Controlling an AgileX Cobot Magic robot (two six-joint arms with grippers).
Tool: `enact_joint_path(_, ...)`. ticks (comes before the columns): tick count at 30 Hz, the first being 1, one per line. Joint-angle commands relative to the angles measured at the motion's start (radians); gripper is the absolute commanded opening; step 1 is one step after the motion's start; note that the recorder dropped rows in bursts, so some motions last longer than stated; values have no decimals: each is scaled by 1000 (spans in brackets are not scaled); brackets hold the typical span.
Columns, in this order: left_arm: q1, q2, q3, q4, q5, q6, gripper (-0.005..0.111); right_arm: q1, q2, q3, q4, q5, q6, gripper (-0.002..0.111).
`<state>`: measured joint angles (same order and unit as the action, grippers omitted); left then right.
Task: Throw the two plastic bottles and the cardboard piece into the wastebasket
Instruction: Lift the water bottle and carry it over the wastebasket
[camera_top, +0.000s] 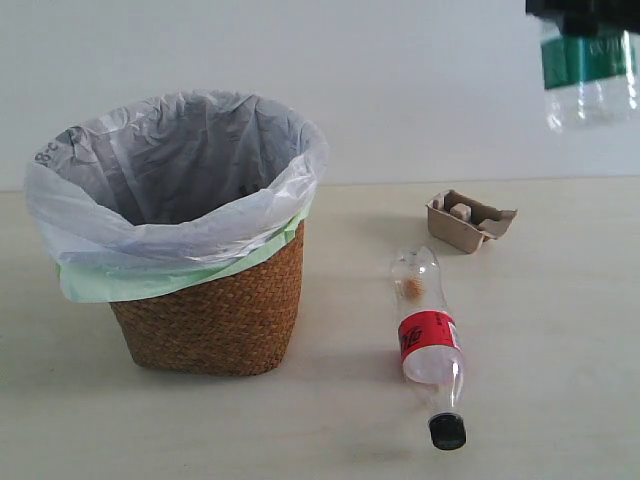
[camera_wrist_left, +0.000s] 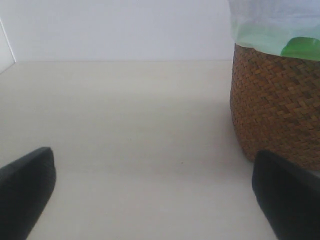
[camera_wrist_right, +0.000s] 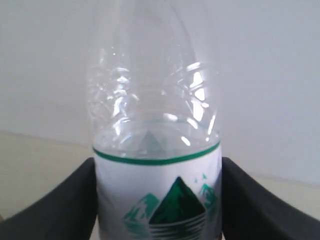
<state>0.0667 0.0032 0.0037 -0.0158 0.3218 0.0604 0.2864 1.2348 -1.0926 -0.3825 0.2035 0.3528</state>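
The wastebasket (camera_top: 205, 320) stands on the left part of the table (camera_top: 560, 400), its white liner bag folded over the rim and its mouth wide open and empty as far as can be seen. The left gripper (camera_wrist_left: 155, 200) hangs low over the table just beside the wicker wall, jaws spread apart with nothing between them.

Right of the middle, the red-labelled bottle (camera_top: 428, 340) lies on its side with its black cap toward the front edge. Behind it, nearer the back edge, sits the cardboard piece (camera_top: 468, 220).

High above the right back corner, the right gripper (camera_wrist_right: 158, 200) clamps the green-labelled bottle (camera_wrist_right: 155, 125) across its label, one finger on each side, with the clear bottom end hanging down.

None of the three things is in the basket yet. The carry across is the risky part, as I judge it. The thin, smooth wall may slip or buckle in the grip during a fast swing. If let go short of the rim, the bottle would probably bounce off the loose bag and roll away. A low pass could also knock the cardboard or the lying bottle.
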Motion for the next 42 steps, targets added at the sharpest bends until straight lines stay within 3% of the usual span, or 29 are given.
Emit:
enact_joint_path(1, -7, -3, -4, -2, -15, -9, 108, 96, -68, -4, 7, -179, -3, 0)
enact_joint_path(5, -7, -3, -4, -2, -15, -9, 108, 166, -69, -4, 10, -273, 38, 0)
enact_joint_path(11, -7, -3, -4, -2, -15, -9, 108, 193, 6, -4, 5, -337, 51, 0)
enact_joint_path(17, -7, -3, -4, -2, -15, -9, 108, 193, 78, -6, -90, -154, -396, 0)
enact_joint_path(21, -7, -3, -4, -2, -15, -9, 108, 193, 79, -15, -95, -169, -667, 0)
enact_joint_path(23, -7, -3, -4, -2, -15, -9, 108, 193, 79, -35, -95, -198, -670, 0)
enact_joint_path(31, -7, -3, -4, -2, -15, -9, 108, 193, 115, -72, -91, -224, -443, 0)
enact_joint_path(38, -7, -3, -4, -2, -15, -9, 108, 257, 168, -72, 18, -286, 234, 0)
enact_joint_path(40, -7, -3, -4, -2, -15, -9, 108, 336, 194, -72, 18, -470, 556, 0)
enact_joint_path(41, -7, -3, -4, -2, -15, -9, 108, 389, 228, -72, 18, -702, 676, 0)
enact_joint_path(42, -7, -3, -4, -2, -15, -9, 108, 403, 247, -74, 18, -821, 679, 0)
